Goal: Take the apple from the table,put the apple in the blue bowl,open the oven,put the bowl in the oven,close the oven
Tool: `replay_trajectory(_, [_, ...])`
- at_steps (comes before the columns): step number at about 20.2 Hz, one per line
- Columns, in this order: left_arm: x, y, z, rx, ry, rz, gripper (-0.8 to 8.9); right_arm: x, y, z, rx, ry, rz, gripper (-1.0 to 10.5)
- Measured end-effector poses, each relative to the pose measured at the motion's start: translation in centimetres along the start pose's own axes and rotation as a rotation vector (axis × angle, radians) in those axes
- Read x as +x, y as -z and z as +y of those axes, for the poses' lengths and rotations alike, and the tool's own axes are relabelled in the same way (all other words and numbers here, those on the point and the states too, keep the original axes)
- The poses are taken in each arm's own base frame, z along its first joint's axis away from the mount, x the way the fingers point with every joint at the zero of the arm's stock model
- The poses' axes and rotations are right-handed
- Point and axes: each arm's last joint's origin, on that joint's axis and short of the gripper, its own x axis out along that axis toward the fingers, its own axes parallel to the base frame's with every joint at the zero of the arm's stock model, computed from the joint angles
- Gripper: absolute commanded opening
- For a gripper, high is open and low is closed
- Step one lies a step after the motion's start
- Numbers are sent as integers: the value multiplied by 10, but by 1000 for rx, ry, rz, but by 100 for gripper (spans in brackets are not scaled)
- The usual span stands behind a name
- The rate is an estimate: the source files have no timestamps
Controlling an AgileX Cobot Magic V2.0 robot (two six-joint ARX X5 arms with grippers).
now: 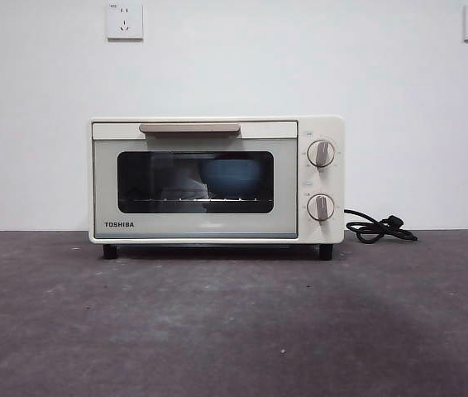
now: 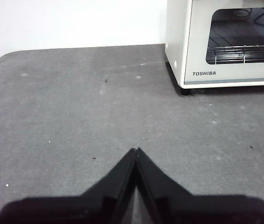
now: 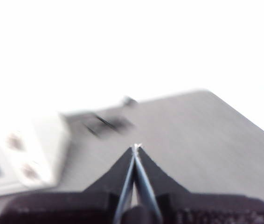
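Observation:
The cream-white oven (image 1: 216, 179) stands at the back of the dark grey table (image 1: 234, 322) with its glass door closed. Through the glass the blue bowl (image 1: 232, 177) rests on the wire rack, towards the right inside. The apple is hidden from view. My left gripper (image 2: 136, 150) is shut and empty above bare table, with the oven (image 2: 225, 42) ahead of it on the far side. My right gripper (image 3: 137, 147) is shut and empty too; its view is blurred, with the oven's knob side (image 3: 22, 161) off to one side. Neither gripper shows in the front view.
A black power cord (image 1: 379, 227) lies coiled on the table to the right of the oven. Two wall sockets (image 1: 124, 21) sit high on the white wall behind.

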Motion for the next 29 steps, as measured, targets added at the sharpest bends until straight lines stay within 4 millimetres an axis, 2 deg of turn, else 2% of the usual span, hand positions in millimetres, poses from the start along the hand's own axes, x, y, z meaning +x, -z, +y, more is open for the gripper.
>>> replay_trajectory(3, [0, 0, 0, 0, 0, 3, -4, 15, 41, 2, -46, -132, -67, 1])
replay_trajectory(6, [0, 0, 0, 0, 0, 7, -4, 25, 79, 2, -120, -218, 0, 1])
replay_trajectory(11, [1, 1, 0, 0, 0, 8, -4, 32, 118, 0, -213, -221, 54, 1])
replay_trajectory(15, [1, 0, 0, 0, 0, 6, -4, 33, 128, -2, -239, -205, 98, 1])
replay_trajectory(22, [1, 0, 0, 0, 0, 6, -4, 34, 128, -5, -246, -78, 100, 1])
replay_trajectory(29, [1, 0, 0, 0, 0, 6, -4, 33, 133, -6, -204, -76, 151, 1])
